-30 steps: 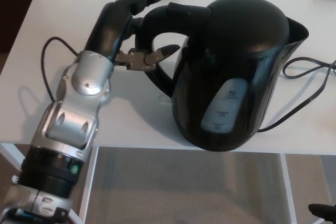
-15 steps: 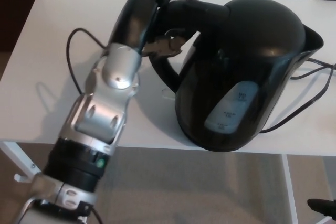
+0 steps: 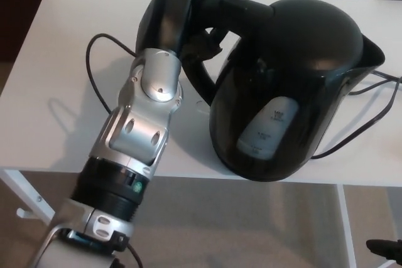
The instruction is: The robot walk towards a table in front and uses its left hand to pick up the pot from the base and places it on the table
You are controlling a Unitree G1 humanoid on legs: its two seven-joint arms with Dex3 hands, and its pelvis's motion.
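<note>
Left hand (image 3: 179, 14), upper centre of frame: fingers (image 3: 210, 37) closed around the handle of the black pot (image 3: 301, 73). Pot fills centre-right, over the white table's (image 3: 56, 92) front edge; base contact not discernible. Grey level window (image 3: 267, 127) carries small print, illegible. Cord (image 3: 370, 120) at right.

I have a single view, from the head camera, looking steeply down and forward over the desk's (image 3: 56, 98) near edge. It sits close: the pot (image 3: 301, 61) fills centre to 3 o'clock.
</note>
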